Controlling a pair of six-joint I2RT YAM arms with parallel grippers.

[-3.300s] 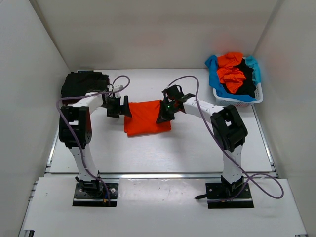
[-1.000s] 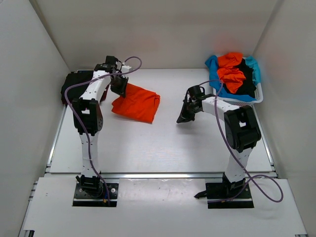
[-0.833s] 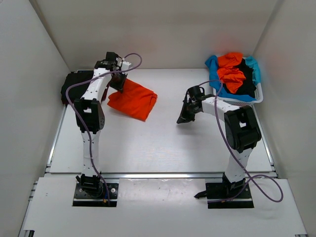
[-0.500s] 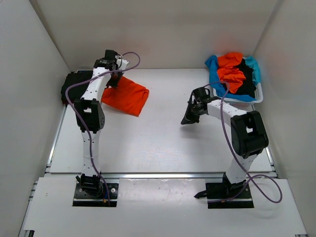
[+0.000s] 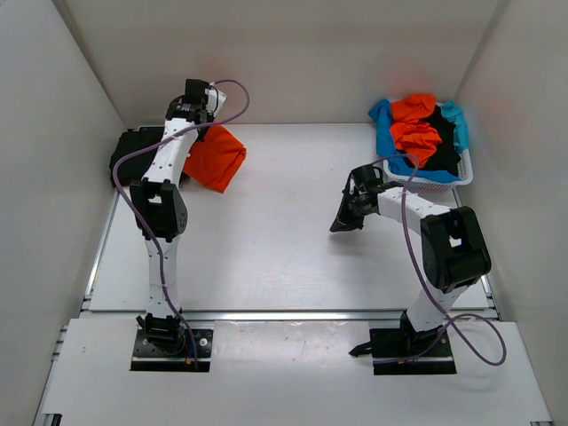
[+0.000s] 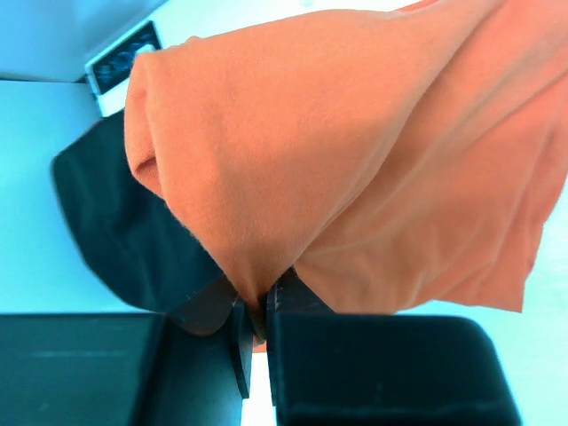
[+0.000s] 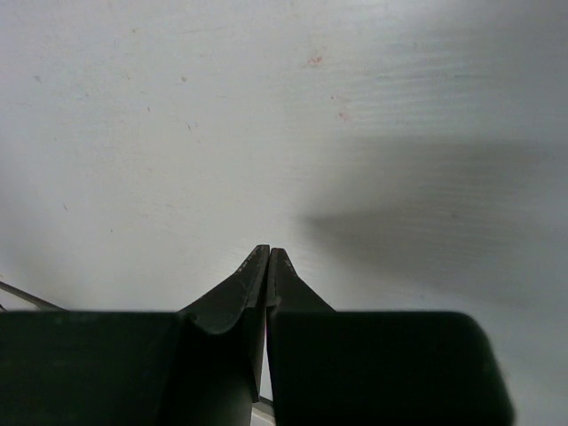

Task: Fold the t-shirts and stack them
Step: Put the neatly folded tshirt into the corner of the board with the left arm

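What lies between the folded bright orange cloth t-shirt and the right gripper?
Only bare white tabletop, as the top view shows, separates the folded bright orange cloth t-shirt from the right gripper.

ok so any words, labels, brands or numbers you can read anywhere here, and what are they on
None can be read. The orange t-shirt, the black t-shirt and the basket are plain. A small white-framed dark panel at the top left of the left wrist view may carry marks, but it is too blurred to read.
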